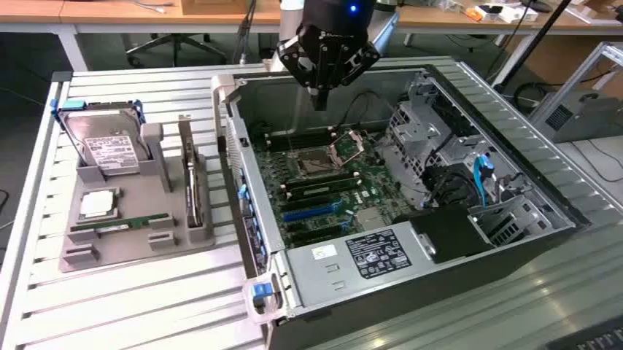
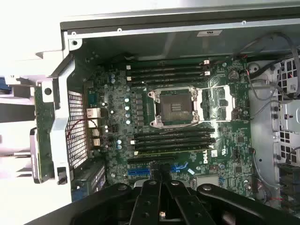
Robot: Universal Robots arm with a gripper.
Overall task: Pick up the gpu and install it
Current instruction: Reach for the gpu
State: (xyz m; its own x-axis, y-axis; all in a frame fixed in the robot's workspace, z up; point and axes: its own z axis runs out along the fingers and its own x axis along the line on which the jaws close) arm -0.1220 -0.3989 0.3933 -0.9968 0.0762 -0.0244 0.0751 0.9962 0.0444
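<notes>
- Sitting nearest in the exterior view, a labelled power supply [image 1: 375,255] is filling the near end of the open computer case [image 1: 232,138], which is lying on its side on the slatted desk [image 1: 127,306].
- A grey tray [image 1: 136,251] is resting on the desk at the exterior view's left of the case, just beside it.
- The tray is carrying a slim green memory stick [image 1: 122,224] lying flat at its near end, a silver square chip [image 1: 98,204] just behind that, and a hard drive [image 1: 109,149] propped in a cradle at the far end.
- The gpu [image 1: 192,186] is standing on edge in a slot of the tray, on the side closest to the case, with nothing touching it.
- Inside the case, a green motherboard [image 1: 316,182] is lying flat, showing a bare processor socket [image 1: 316,162], black memory slots and blue expansion slots [image 1: 309,211].
- At the exterior view's right, a metal drive cage [image 1: 428,138] is sitting inside the case with a blue cable [image 1: 479,179] running beside it.
- The hand [image 1: 319,102] is hovering over the far end of the case, well apart from the gpu.
- From the wrist view, the hand [image 2: 161,174] is pointing down at the motherboard, its fingers pressed together and gripping nothing.
- Beyond the case, a wooden-topped desk [image 1: 127,14] is standing in the background.
</notes>
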